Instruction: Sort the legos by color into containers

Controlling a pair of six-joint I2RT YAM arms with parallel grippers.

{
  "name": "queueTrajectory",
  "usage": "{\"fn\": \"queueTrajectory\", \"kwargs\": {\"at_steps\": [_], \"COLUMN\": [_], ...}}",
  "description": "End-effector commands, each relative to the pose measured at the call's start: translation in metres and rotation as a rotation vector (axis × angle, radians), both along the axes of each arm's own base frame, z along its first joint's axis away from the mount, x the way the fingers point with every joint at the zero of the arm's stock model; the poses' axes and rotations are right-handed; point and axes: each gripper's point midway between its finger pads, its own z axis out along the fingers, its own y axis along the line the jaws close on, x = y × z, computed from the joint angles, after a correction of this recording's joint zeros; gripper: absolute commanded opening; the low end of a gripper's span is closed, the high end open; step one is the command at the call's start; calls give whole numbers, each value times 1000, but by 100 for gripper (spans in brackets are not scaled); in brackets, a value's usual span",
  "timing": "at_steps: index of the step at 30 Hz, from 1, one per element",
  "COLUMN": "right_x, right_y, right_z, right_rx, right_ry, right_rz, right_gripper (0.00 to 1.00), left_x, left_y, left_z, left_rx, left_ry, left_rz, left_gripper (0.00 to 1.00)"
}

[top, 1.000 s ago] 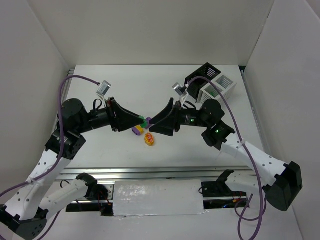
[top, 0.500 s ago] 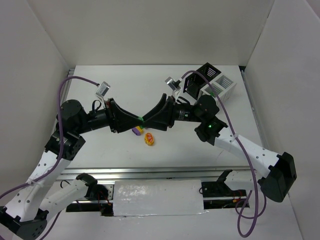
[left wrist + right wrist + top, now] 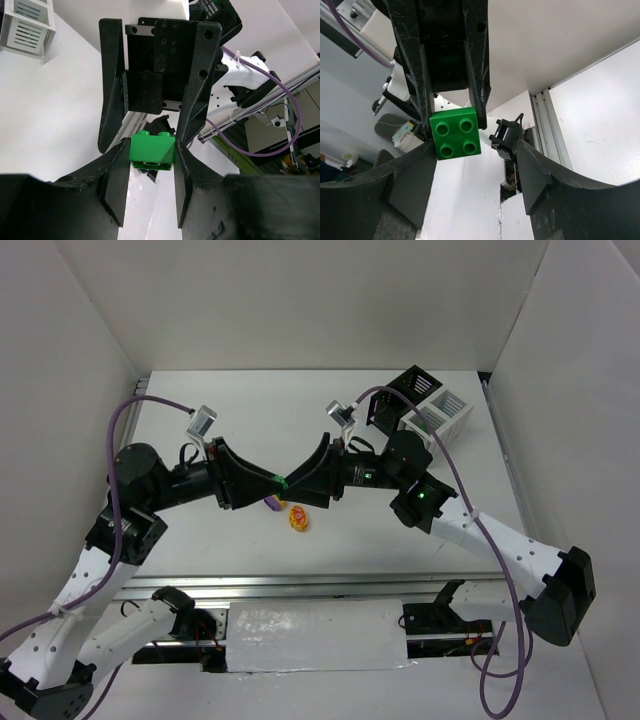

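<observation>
A green lego (image 3: 152,149) hangs in the air, with my left gripper (image 3: 151,150) shut on its two sides. My right gripper (image 3: 475,155) faces it tip to tip and stands open. Its fingers (image 3: 415,185) straddle the green lego (image 3: 456,133), which sits close to one pad with a wide gap to the other. From above, both grippers meet over the table's middle at the green lego (image 3: 283,481). A purple lego (image 3: 272,504) and a red-yellow oval lego (image 3: 298,518) lie just below. The black container (image 3: 408,390) and white container (image 3: 442,412) stand at the back right.
White walls close the table on the left, back and right. The right arm's elbow (image 3: 425,502) sits in front of the containers. A purple cable (image 3: 135,415) loops over the left arm. The white container (image 3: 27,22) shows in the left wrist view's top left corner.
My right gripper has moved left toward the left gripper, and its fingers now sit around the green lego. The left gripper has kept hold of the lego and barely shifted.
</observation>
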Motion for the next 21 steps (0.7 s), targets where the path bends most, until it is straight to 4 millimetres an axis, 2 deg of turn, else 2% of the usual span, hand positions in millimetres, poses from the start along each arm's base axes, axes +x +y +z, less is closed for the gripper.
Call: {"fn": "queueTrajectory", "kwargs": {"at_steps": [1,5,11,14,17,18,19,20,21], "right_x": [-2,-24,-39,-41,-41,-40,-41,-40,-40], "right_y": [-4,-3,-5,-5,-5,-5,-5,-4,-4], "right_z": [13,23,35,35,38,39,39,39,37], "right_rx": [19,70,131,146,152,155,155,154,147], "right_ry": [-34,-46,-59,-65,-64,-64,-62,-62,-56], "right_rz": [-25,122,227,248,247,245,246,248,247], "right_gripper": [70,67,59,54,31,16,11,0,0], "left_x": [-11,-9,-10,-11,-9,-9,-9,-9,-8], "left_y": [2,-1,-1,-1,-1,-1,0,0,0], "left_z": [25,24,23,23,22,22,22,21,21], "left_rx": [-37,-48,-51,-51,-46,-46,-45,-42,-39], "left_ry": [-103,-99,-98,-98,-95,-95,-95,-95,-95], "left_rz": [-24,-38,-40,-47,-39,-38,-35,-31,-25], "left_gripper": [0,0,0,0,0,0,0,0,0]}}
